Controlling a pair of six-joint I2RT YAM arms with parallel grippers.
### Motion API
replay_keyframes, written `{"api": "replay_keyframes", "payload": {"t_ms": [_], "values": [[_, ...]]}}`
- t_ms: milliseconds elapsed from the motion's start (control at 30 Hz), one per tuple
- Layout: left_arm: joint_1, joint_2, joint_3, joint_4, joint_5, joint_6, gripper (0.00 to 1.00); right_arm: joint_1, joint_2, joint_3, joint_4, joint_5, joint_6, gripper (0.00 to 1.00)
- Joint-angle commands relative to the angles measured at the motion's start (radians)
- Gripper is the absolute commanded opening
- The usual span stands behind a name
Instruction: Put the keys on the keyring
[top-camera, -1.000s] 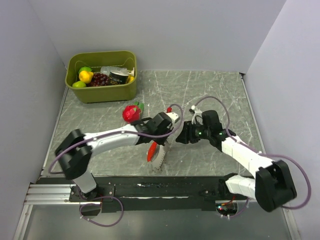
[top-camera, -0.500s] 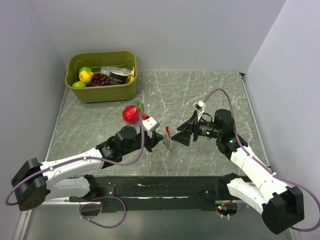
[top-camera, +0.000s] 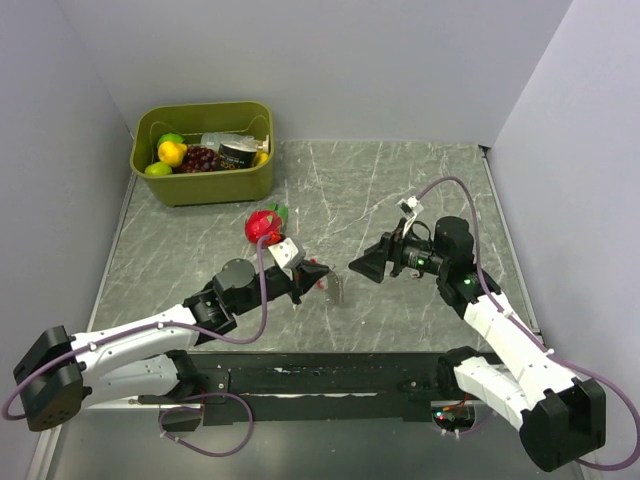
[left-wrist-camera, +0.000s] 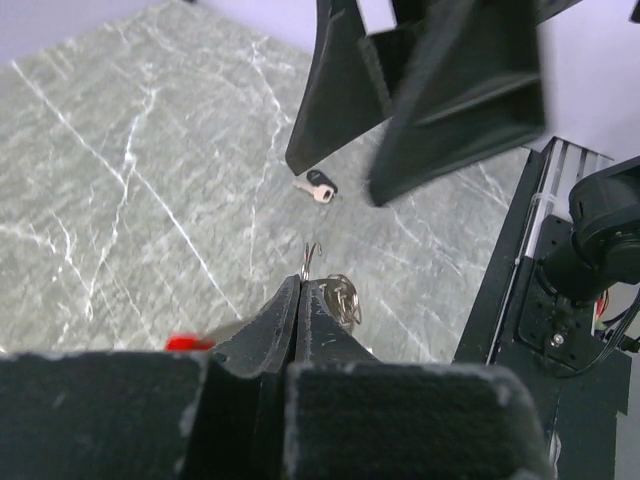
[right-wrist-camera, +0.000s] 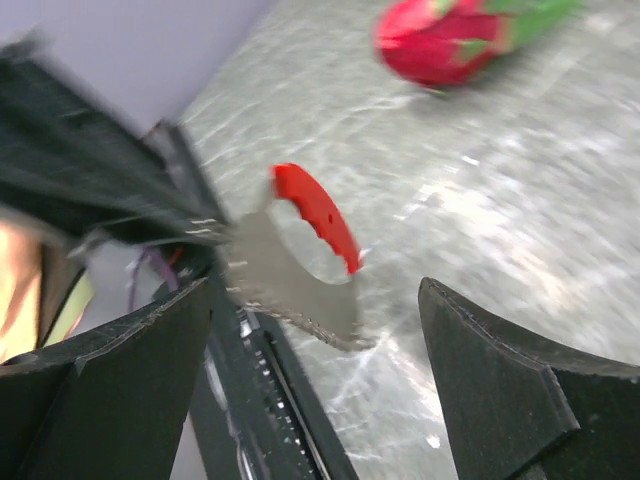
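**Risks**
- Right gripper: the jaws are spread wide and nothing is carried. It is raised facing the left gripper at close quarters. A knock against the left fingers is judged possible if it is advanced without care.
- Left gripper: it is closed tight on the keyring, which is held aloft over the table near its front middle, the red fob hanging beside the fingers. Only thin wire appears to be pinched. Slipping or twisting is likely once a key is pressed against the ring.
- Keys: two small keys, one dark-headed and one silver, are lying flat together on the marble below the right gripper, apart from the ring. Either may be skidded rather than lifted. Once gripped, it may be misaligned with the ring's opening.

**Not made out**
- Right wrist view: it is heavily blurred, and a flat grey piece beside the fob cannot be identified.
- Keyring: its opening is not visible, and the exact contact point is covered by the left fingers.
- Further keys: none are located. The two keys cannot be found in the overhead view.
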Motion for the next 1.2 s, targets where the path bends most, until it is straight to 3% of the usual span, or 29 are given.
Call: {"api": "replay_keyframes", "payload": {"t_ms": [0,233,400,567,833,1067,1167], "values": [[0.004,-0.045,-0.016,0.132,0.029,0.022,0.01,-0.026,0.003,0.077,-0.159,0.204,-0.008,0.90],[0.008,-0.078,-0.033,0.135,-0.041,0.061,0.01,-0.041,0.009,0.149,-0.395,0.656,0.027,0.89],[0.019,-0.088,-0.049,0.159,-0.034,0.070,0.01,-0.058,0.073,0.188,-0.507,0.810,0.047,0.86],[0.042,-0.086,-0.055,0.187,-0.006,0.059,0.01,-0.098,0.216,0.201,-0.570,0.838,0.056,0.74],[0.058,-0.089,-0.063,0.213,0.018,0.033,0.01,-0.125,0.338,0.221,-0.587,0.855,0.024,0.71],[0.065,-0.062,-0.059,0.218,0.031,0.018,0.01,-0.142,0.418,0.255,-0.590,0.818,-0.004,0.62],[0.067,-0.043,-0.053,0.221,0.043,0.019,0.01,-0.141,0.478,0.280,-0.603,0.818,-0.018,0.53]]}}
